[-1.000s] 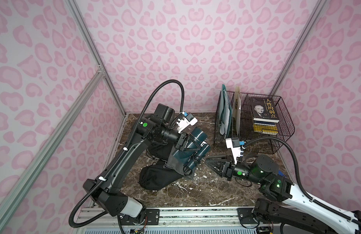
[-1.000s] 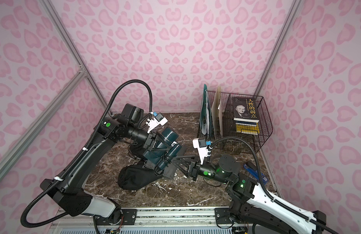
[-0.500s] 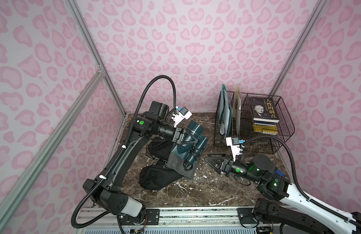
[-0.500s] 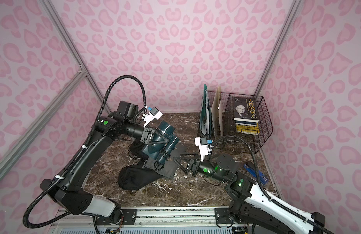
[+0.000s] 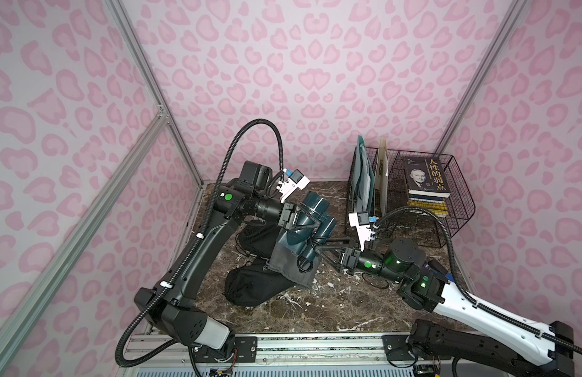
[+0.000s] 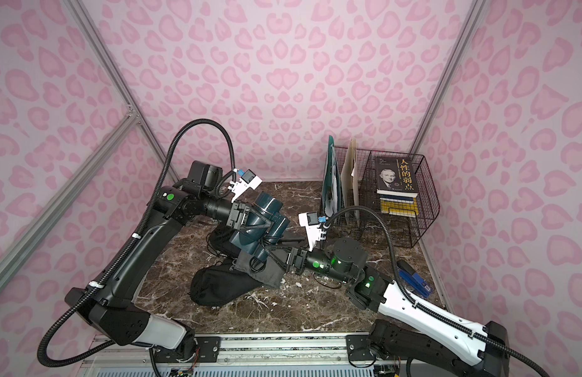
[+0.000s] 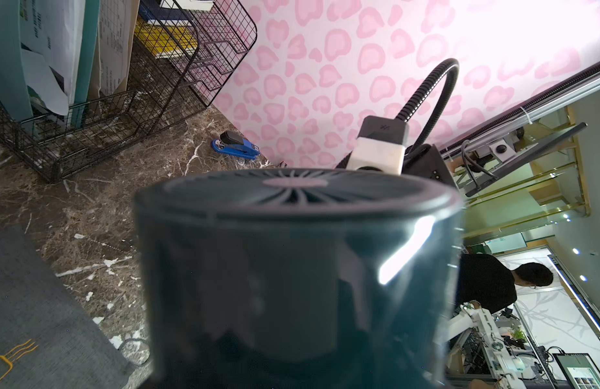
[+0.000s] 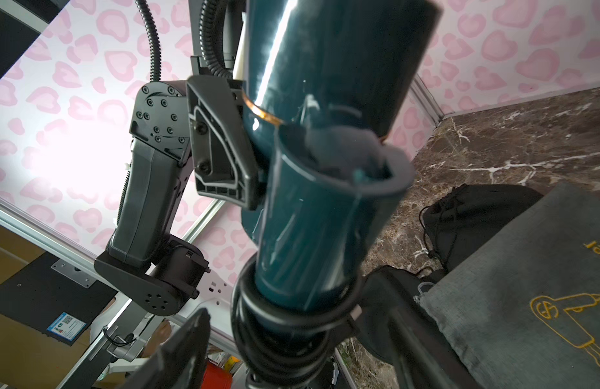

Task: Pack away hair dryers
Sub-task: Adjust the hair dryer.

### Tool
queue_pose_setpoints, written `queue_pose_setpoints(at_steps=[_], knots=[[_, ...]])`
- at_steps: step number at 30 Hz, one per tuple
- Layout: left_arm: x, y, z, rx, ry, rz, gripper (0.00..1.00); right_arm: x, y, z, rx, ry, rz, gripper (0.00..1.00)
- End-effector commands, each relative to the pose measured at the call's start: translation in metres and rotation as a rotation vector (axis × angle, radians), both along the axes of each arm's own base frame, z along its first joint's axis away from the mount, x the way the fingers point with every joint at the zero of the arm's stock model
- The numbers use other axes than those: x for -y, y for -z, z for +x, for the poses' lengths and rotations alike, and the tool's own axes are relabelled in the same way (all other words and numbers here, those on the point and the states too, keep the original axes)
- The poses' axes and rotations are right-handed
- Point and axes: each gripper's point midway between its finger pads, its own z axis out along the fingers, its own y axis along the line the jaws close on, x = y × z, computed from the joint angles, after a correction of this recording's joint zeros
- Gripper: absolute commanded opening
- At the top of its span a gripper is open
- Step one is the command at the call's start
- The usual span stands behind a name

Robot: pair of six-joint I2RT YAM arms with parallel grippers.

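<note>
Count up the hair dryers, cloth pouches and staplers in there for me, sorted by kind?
Teal hair dryer: 1
Grey pouch: 1
Black pouches: 2, front one and back one
Blue stapler: 1
Total: 5

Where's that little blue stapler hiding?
In a top view the blue stapler lies on the marble tabletop by the right wall, in front of the wire basket.
</note>
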Motion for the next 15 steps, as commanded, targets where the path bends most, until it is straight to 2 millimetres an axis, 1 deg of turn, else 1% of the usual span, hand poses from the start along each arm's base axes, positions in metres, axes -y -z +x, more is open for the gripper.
queue_pose_setpoints(at_steps=[1, 7, 10, 15], knots=[[0.0029, -0.0104, -0.0010, 0.013, 0.028, -0.051, 0.02, -0.0012, -0.0165, -0.0005, 0.034, -0.004, 0.057, 0.81], [0.0039, -0.0079, 0.0008, 0.002, 0.024, -0.053, 0.01, 0.0060, -0.0210, 0.0027, 0.044, 0.034, 0.119, 0.77], [0.0039, -0.0095, 0.0011, 0.001, 0.023, -0.057, 0.01, 0.0045, -0.0208, 0.0048, 0.041, 0.038, 0.123, 0.76], [0.0039, -0.0093, 0.0008, 0.007, 0.020, -0.054, 0.01, 0.0018, -0.0251, 0.0068, 0.042, 0.038, 0.139, 0.73]])
